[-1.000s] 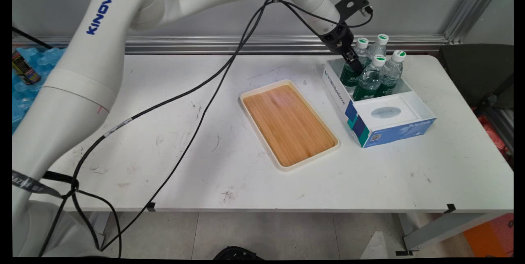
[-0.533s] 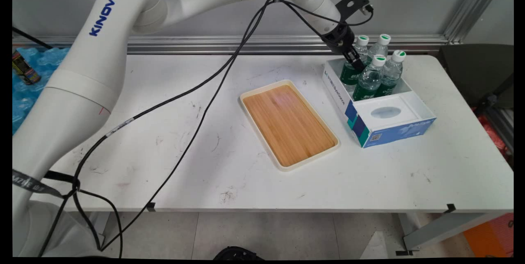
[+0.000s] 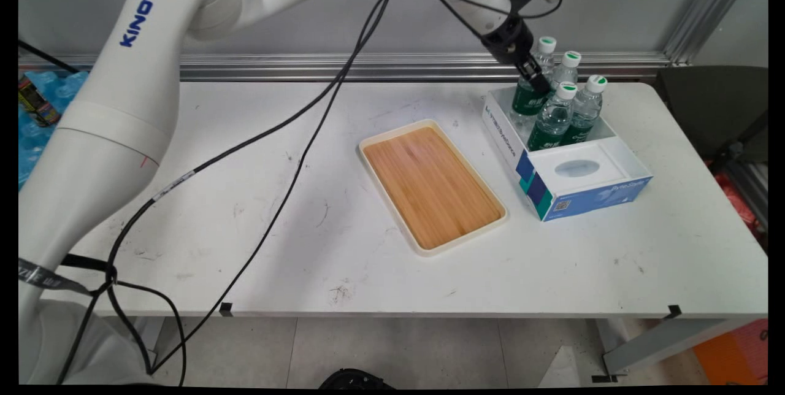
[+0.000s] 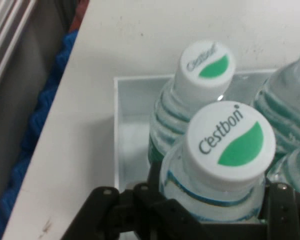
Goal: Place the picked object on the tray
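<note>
Gripper (image 3: 538, 83) pinching a bottle (image 3: 528, 95), still among three bottles (image 3: 555, 116) in the box (image 3: 576, 189) at the table's (image 3: 343, 248) far right edge; tray (image 3: 432, 186) mid-table.

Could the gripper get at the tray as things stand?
Probably not yet: the gripper is shut on a bottle, still among the others in the box. The tray itself lies bare, with nothing over it.
</note>
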Controlling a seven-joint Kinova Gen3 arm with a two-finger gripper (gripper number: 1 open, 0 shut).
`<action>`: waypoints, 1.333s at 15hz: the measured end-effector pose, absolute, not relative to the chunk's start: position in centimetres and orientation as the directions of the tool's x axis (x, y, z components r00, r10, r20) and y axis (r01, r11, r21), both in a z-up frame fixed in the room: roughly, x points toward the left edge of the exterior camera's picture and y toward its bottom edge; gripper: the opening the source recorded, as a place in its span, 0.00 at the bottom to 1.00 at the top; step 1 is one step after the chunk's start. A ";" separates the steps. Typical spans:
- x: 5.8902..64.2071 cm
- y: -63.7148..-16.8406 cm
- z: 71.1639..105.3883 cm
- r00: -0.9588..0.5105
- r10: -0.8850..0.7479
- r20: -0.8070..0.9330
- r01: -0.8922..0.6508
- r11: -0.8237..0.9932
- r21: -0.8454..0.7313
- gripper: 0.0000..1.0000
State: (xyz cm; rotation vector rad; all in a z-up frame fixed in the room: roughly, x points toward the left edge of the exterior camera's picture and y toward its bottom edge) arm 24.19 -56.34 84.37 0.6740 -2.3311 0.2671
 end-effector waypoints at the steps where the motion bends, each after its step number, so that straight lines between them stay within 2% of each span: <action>1: 24.2 -56.2 85.2 -0.631 -0.390 0.671 -0.534 0.846 -0.010 0.00; 7: 25.3 -54.7 90.6 -0.665 -0.356 0.657 -0.507 0.861 -0.046 0.00; 12: 28.7 -52.3 94.3 -0.685 -0.371 0.627 -0.515 0.855 -0.056 0.00; 16: 32.6 -49.2 95.3 -0.708 -0.384 0.592 -0.512 0.857 -0.056 0.00; 20: 36.0 -46.2 94.7 -0.735 -0.386 0.558 -0.498 0.866 -0.056 0.00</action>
